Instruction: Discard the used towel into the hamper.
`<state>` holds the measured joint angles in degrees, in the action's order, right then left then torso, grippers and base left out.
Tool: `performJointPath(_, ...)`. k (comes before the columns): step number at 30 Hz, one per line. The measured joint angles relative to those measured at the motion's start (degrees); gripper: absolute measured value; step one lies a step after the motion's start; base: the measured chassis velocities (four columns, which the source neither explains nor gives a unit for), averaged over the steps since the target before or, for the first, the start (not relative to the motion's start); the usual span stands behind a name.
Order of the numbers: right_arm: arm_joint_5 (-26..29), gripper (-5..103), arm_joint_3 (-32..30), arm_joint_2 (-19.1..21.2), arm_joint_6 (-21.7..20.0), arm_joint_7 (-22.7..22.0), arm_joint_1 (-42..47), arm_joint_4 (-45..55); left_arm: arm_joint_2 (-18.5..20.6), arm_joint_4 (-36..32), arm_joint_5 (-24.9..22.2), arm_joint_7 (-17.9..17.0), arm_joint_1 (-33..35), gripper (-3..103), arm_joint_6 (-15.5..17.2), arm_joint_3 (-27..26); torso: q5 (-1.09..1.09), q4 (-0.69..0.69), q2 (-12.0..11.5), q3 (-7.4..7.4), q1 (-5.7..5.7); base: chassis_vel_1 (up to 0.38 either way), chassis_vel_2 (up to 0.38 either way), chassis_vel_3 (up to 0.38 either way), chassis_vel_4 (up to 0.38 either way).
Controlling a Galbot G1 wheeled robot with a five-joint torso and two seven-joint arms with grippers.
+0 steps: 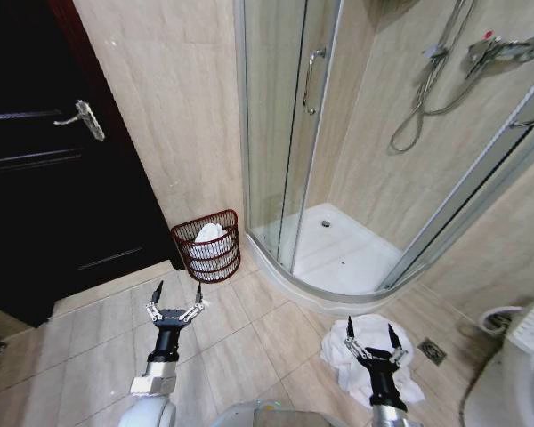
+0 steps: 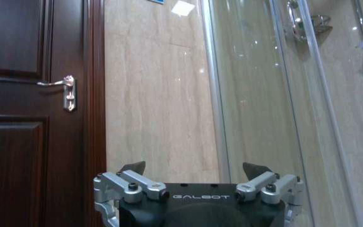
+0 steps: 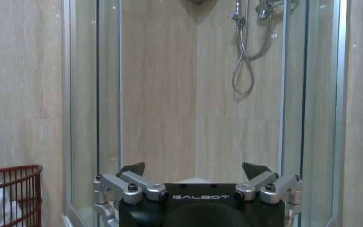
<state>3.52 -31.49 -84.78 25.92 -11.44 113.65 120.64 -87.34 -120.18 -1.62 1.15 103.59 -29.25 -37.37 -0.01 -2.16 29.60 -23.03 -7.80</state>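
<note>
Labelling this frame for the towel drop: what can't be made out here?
- Towel, head view: the right tool and arm cover its middle, so any contact is unclear.
- Hamper, head view: white contents partly hidden by its bars; right wrist view cuts it at the edge.
- Left tool: open, holding nothing.

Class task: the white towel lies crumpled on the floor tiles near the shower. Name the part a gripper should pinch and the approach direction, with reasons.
Pinch a raised fold near the top of the towel, coming straight down. It lies as a loose heap flat on the floor, so only upstanding folds give the open right gripper purchase.
</note>
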Motion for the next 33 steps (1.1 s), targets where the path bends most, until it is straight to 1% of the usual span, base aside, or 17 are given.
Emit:
performJointPath(6,0.0,100,-0.02,-0.01,0.36,-0.2,-0.04,-0.11,0.08,0.04,-0.03,0.26,0.23,100,-0.26,0.02,0.01,0.0,-0.01,0.0,0.01,0.0,0.0,0.0,0.0)
performJointPath(10,-0.02,100,0.04,-0.07,0.43,-0.43,-0.07,-0.13,0.1,0.03,0.05,0.29,0.29,100,-0.17,0.02,0.01,0.0,-0.46,0.27,0.19,0.0,0.0,0.0,0.0)
performJointPath(18,0.0,100,0.19,-0.21,0.34,-0.95,-0.45,-0.19,0.19,0.08,0.12,0.26,0.14,100,-0.13,0.0,0.0,0.0,-2.76,1.62,1.13,0.0,0.0,0.0,0.0)
performJointPath(20,0.0,100,0.18,-0.23,0.33,-0.95,-0.52,-0.23,0.21,0.09,0.12,0.26,0.14,100,-0.14,-0.02,0.01,0.0,-2.94,1.74,1.2,0.0,0.0,0.0,0.0)
performJointPath(22,0.04,100,0.06,-0.25,0.26,-0.97,-0.78,-0.35,0.33,0.11,0.11,0.2,0.09,100,-0.14,-0.16,0.01,0.0,-3.75,2.24,1.5,0.0,0.0,0.0,0.0)
performJointPath(25,0.16,100,0.01,-0.26,0.2,-1.06,-0.88,-0.35,0.38,0.21,0.13,0.18,0.07,100,-0.13,-0.22,0.01,0.0,-4.3,2.53,1.75,0.0,0.0,0.0,0.0)
performJointPath(28,0.2,100,0.01,-0.41,0.23,-1.99,-1.41,-0.73,0.4,0.35,0.19,0.12,0.04,100,-0.19,-0.26,0.01,0.0,-5.36,3.22,2.13,0.0,0.0,0.0,0.0)
performJointPath(33,0.27,100,-0.17,-0.77,1.2,-3.05,-1.94,-1.51,0.43,0.42,0.16,0.1,-0.01,100,-0.22,-0.29,0.01,0.0,-6.3,3.86,2.43,0.0,0.0,0.0,0.0)
